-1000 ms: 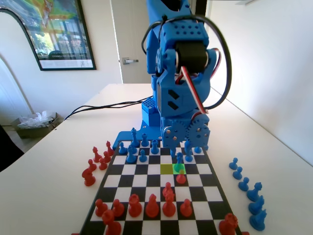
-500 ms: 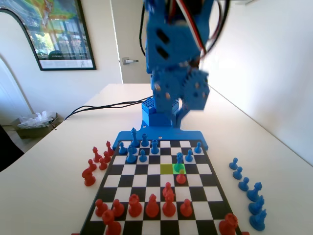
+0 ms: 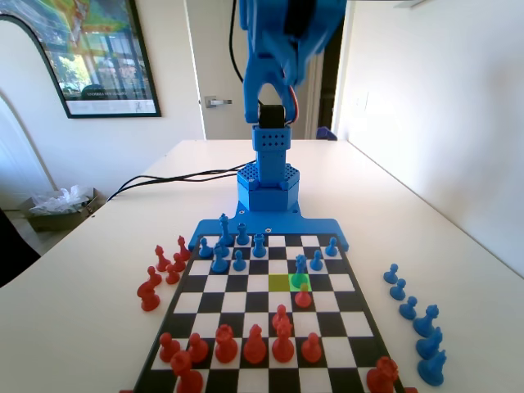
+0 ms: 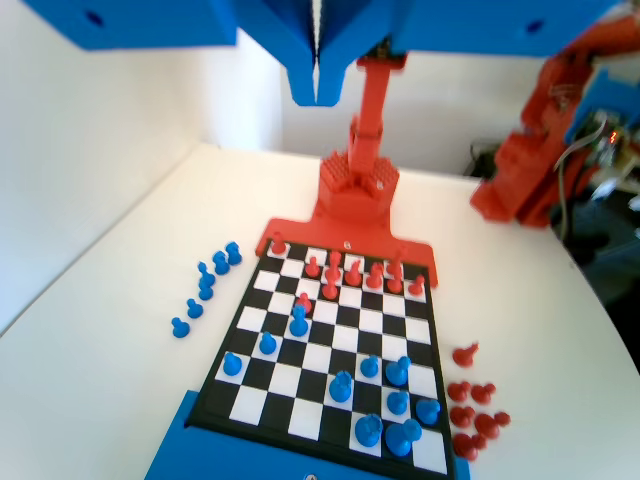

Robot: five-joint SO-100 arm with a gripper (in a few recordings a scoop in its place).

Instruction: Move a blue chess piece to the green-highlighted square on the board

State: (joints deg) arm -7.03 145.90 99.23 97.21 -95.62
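- High above the board [image 4: 330,350], at twelve o'clock in the wrist view, our gripper [image 4: 316,75] hangs with its jaws pressed together, only a thin seam between them, and it pinches nothing.
- We judge the step in hand to be the retreat after placement: the arm is raised well clear of every piece, so the carrying part looks done.
- Our blue chess piece [image 3: 300,265] stands upright near the centre of the fixed view, at the far edge of the green-highlighted square [image 3: 300,281]; whether its base sits fully inside that cell or partly on the one behind it, we cannot tell.
- At six o'clock from it, just beside, stands a red pawn [image 3: 304,297]; the duller yellow square [image 3: 280,282] lies at nine o'clock of the green one.
- If anything remains, we think it calls only for parking the arm; a correction would mean descending again, spreading the jaws around the knob without brushing the red neighbour.
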